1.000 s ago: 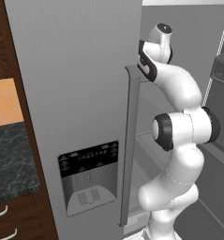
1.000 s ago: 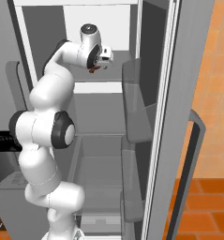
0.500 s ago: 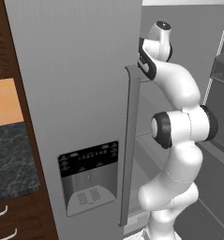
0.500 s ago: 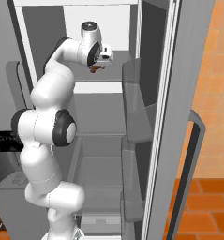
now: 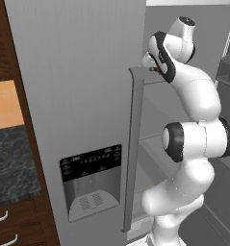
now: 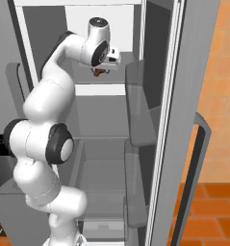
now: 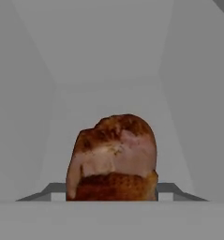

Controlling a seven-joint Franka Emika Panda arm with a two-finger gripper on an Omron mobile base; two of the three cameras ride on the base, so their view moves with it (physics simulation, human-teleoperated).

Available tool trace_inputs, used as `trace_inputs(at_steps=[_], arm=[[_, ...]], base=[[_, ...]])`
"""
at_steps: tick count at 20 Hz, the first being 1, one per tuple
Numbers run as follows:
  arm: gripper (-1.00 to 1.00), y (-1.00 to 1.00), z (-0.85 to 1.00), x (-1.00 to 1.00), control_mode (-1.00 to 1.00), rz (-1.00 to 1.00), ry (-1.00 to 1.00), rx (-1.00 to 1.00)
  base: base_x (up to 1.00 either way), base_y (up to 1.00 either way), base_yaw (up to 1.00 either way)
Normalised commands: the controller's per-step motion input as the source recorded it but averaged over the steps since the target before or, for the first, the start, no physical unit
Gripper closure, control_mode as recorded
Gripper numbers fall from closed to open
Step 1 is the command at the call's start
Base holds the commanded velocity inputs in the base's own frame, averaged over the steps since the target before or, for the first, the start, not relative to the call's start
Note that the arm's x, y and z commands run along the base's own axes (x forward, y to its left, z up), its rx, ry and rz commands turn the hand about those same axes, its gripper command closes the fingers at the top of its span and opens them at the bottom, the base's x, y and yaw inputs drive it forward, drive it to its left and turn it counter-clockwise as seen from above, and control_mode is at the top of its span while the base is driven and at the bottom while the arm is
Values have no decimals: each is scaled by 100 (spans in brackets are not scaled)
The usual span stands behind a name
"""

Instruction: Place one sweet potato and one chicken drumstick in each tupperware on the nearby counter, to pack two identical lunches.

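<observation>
A reddish-brown chicken drumstick (image 7: 114,161) sits close to the hand camera, its meaty end up, with pale fridge walls behind it. My gripper (image 6: 103,70) is inside the open fridge at the upper shelf (image 6: 99,89), shut on the chicken drumstick (image 6: 101,72), which hangs just above that shelf. A sliver of the chicken drumstick (image 5: 155,71) shows past the left door's edge in the left base view. A patch of the dark marbled counter (image 5: 10,163) lies far to the left. The sweet potato and the tupperware are out of view.
The closed grey fridge door (image 5: 83,86) with its dispenser (image 5: 91,180) and tall handle (image 5: 132,144) stands left of the arm. The open right door (image 6: 181,110) carries bins (image 6: 135,120) and a handle (image 6: 201,158). Orange floor tiles (image 6: 208,211) lie beyond.
The jaws have closed from wide open onto the chicken drumstick. The hand has shifted slightly to the right and lifted a little with it. The base has not moved.
</observation>
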Motion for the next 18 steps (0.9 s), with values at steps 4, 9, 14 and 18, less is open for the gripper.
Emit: trace_inputs(at_steps=[4,9,14,18], arm=[[100,-6,-18,-100,-100,4,11,1],[100,0,-36,-100,-100,2,20,0],[100,0,-89,-100,-100,0,13,-2],[100,0,-100,-100,-100,1,5,-7]], base=[[0,0,0],[0,0,0],[0,0,0],[0,0,0]])
